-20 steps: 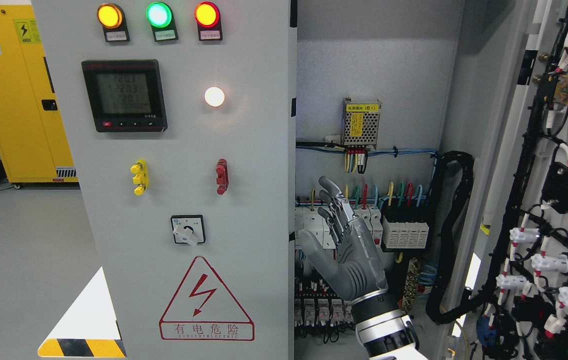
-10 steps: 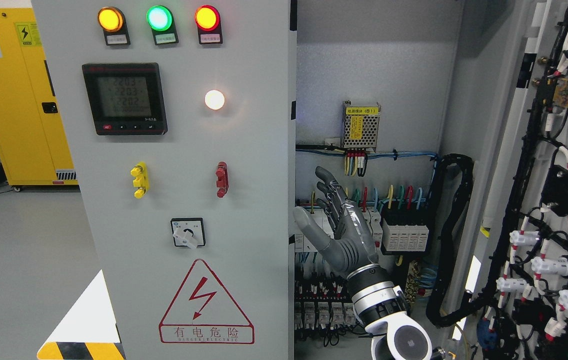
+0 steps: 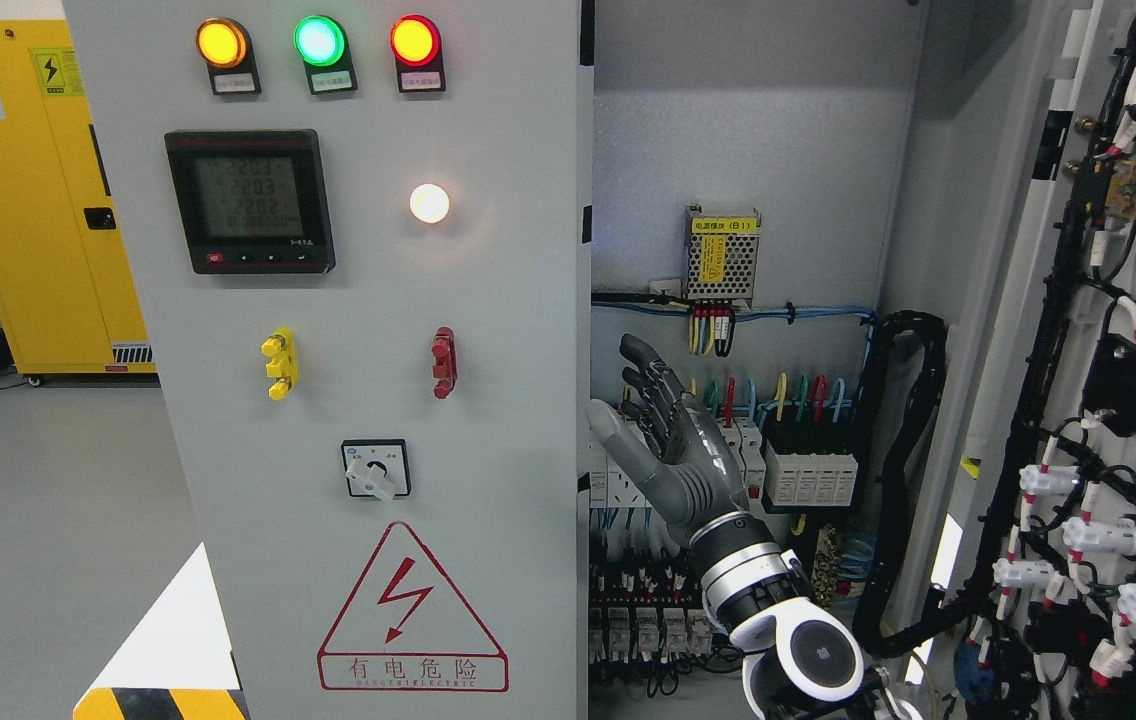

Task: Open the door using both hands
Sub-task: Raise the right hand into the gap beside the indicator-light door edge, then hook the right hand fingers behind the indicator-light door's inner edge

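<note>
- Right hand (image 3: pixel 673 440): raised, fingers (image 3: pixel 643 365) extended and slightly spread, thumb out to the left, holding nothing.
- Right forearm (image 3: pixel 788 640): enters from the lower right, angled up-left.

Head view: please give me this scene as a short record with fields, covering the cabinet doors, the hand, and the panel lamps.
left door: closed, carrying meter, rotary switch and warning triangle
right door: swung open at the far right, its wired inner side showing
right hand: fingers spread, holding nothing, raised in front of the breaker row beside the left door's edge
left hand: not in view
lamps: amber, green, red and white, all lit
</note>
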Robot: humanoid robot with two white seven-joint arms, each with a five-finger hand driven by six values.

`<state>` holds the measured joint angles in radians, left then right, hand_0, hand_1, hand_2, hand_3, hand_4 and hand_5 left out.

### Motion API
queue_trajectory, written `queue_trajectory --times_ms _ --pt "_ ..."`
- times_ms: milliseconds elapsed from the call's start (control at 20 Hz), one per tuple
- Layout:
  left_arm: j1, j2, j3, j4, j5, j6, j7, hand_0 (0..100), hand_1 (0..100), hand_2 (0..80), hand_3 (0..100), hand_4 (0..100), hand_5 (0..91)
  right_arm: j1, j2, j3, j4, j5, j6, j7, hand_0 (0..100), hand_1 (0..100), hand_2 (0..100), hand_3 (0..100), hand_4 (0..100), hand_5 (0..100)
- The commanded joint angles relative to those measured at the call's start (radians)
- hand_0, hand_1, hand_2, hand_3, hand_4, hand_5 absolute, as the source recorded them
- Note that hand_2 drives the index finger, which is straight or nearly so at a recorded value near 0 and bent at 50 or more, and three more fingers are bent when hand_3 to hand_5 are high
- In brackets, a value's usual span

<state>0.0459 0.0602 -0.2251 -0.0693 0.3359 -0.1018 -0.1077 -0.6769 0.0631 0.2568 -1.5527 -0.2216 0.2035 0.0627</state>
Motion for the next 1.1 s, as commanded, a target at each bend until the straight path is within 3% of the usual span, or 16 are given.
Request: queue_trajectory --times_ms 0,300,501,851,1051 --pt "0.000 0.000 0.000 0.000 0.000 -0.001 0.000 12 56 0.0 0 0 0.0 -0.027 0.004 -0.039 0.033 -0.031 0.040 0.048 0 50 4 0 0 0" --pt "0.000 0.001 0.001 0.002 0.002 -0.001 0.000 12 56 0.0 0 0 0.0 -0.061 -0.008 -0.054 0.068 -0.163 0.062 0.058 0 50 4 0 0 0" --pt "0.000 0.000 0.000 0.000 0.002 -0.001 -0.001 12 56 0.0 0 0 0.0 -0.070 -0.006 -0.059 0.078 -0.163 0.062 0.173 0 50 4 0 0 0" --pt "-0.003 0.001 -0.002 -0.006 0.002 -0.001 0.000 12 56 0.0 0 0 0.0 -0.105 -0.006 -0.083 0.149 -0.166 0.062 0.187 0 50 4 0 0 0" --pt "-0.003 0.001 0.000 -0.004 0.002 -0.001 -0.001 12 56 0.0 0 0 0.0 -0.111 -0.006 -0.088 0.164 -0.166 0.060 0.272 0 50 4 0 0 0"
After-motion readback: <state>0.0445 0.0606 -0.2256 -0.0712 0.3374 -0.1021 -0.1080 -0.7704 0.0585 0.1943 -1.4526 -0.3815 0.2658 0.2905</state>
